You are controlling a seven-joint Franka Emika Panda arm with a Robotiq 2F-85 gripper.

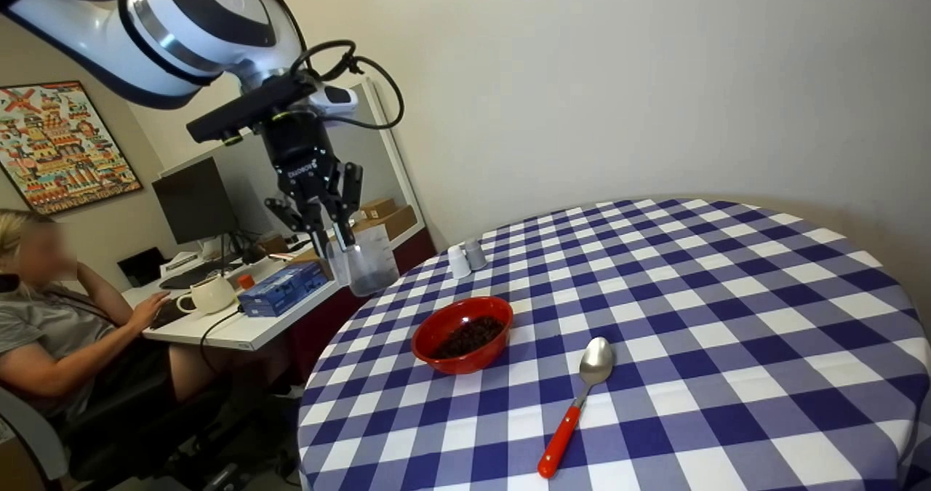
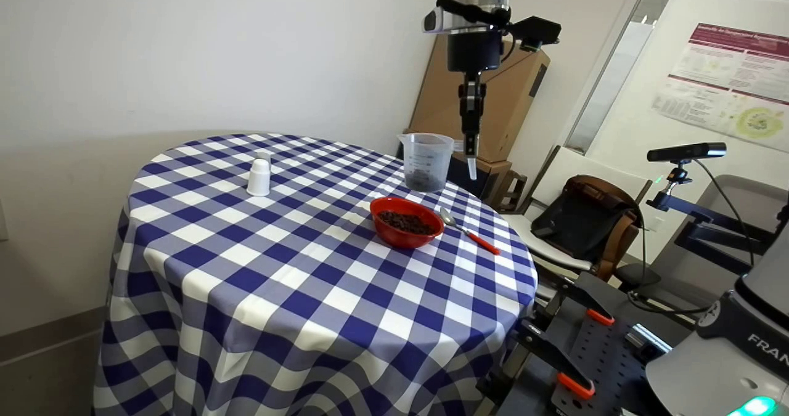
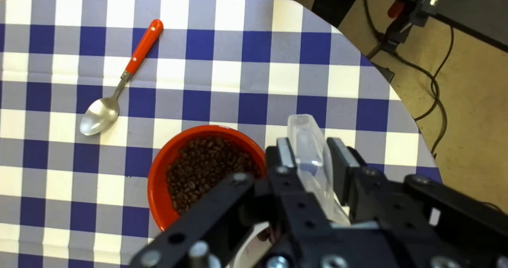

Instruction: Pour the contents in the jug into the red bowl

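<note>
White-and-black robot arm (image 1: 196, 36) leans in from up high, wrist bent so its black two-finger gripper (image 3: 312, 153) points pretty much straight down. It's pinched snug on the handle (image 3: 304, 130) of a small whitish see-through plastic jug (image 2: 426, 157), which hangs roughly upright in midair, near the round red bowl (image 3: 159, 180). Some dark stuff (image 2: 425, 180) sits in the jug's bottom, too hazy to name. The bowl's got dark brown beans (image 3: 202, 168) in it and stands on a blue-and-white checked tablecloth (image 1: 691, 316) with a silver, red-handled spoon (image 3: 124, 75) lying nearby. Two small pale containers (image 1: 458, 262) stand farther off, and somebody in a grey T-shirt (image 1: 69, 337) sits at a white desk (image 1: 247, 331).
</note>
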